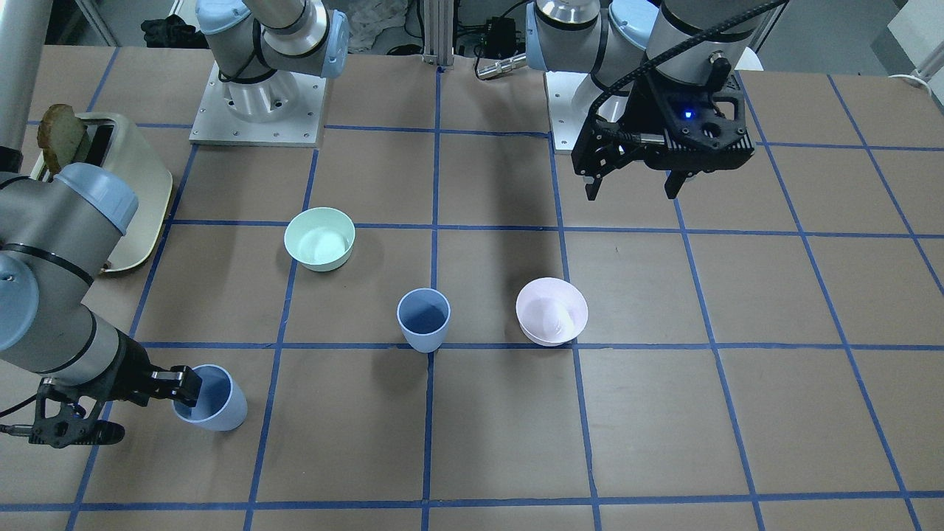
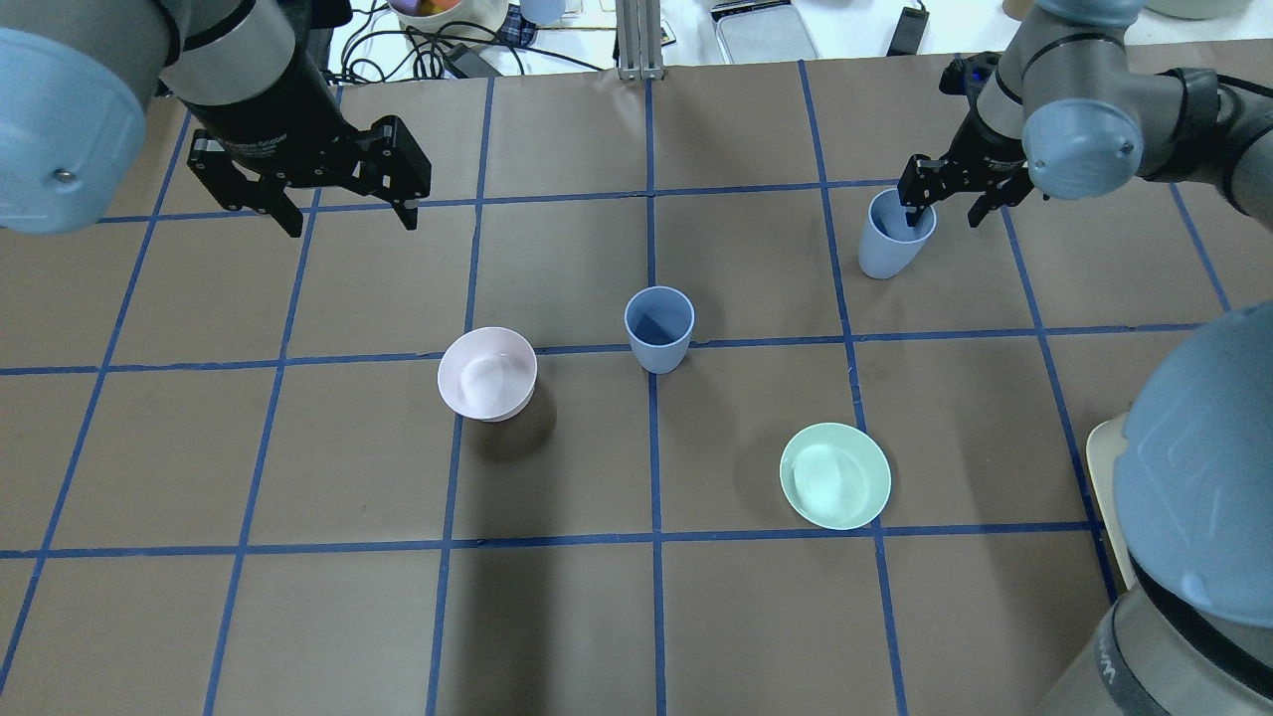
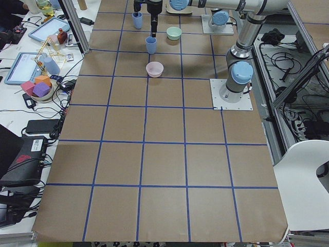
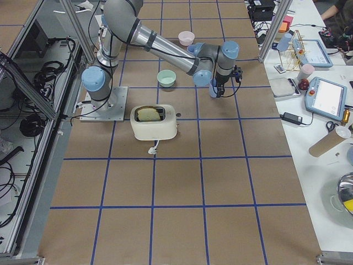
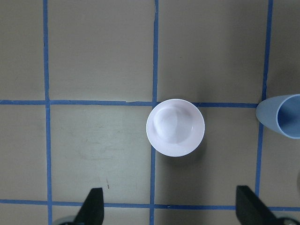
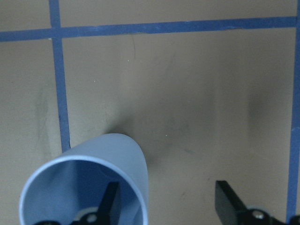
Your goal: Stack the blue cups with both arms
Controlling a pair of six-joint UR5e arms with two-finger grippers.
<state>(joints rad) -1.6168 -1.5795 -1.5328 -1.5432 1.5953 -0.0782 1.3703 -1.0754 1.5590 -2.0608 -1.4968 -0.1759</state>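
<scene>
Right arm (image 4: 165, 48), near and large, reaches from its base across the taped table (image 4: 176, 182); right gripper (image 4: 222, 93) meets a blue cup (image 4: 213, 86). Toaster (image 4: 156, 127) with bread (image 4: 149, 114) stands near the base, mint-green bowl (image 4: 166, 78) just beyond, pink bowl (image 4: 186, 38) and second blue cup (image 4: 191, 49) farther.

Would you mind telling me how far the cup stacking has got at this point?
Done: nothing is stacked yet; the far cup and the middle cup stand apart. In hand: the right gripper, open, straddles the wall of the far cup, with one finger inside. The left gripper hangs open and empty. Left to do: close on the far cup, carry it to the middle cup and nest it.
</scene>
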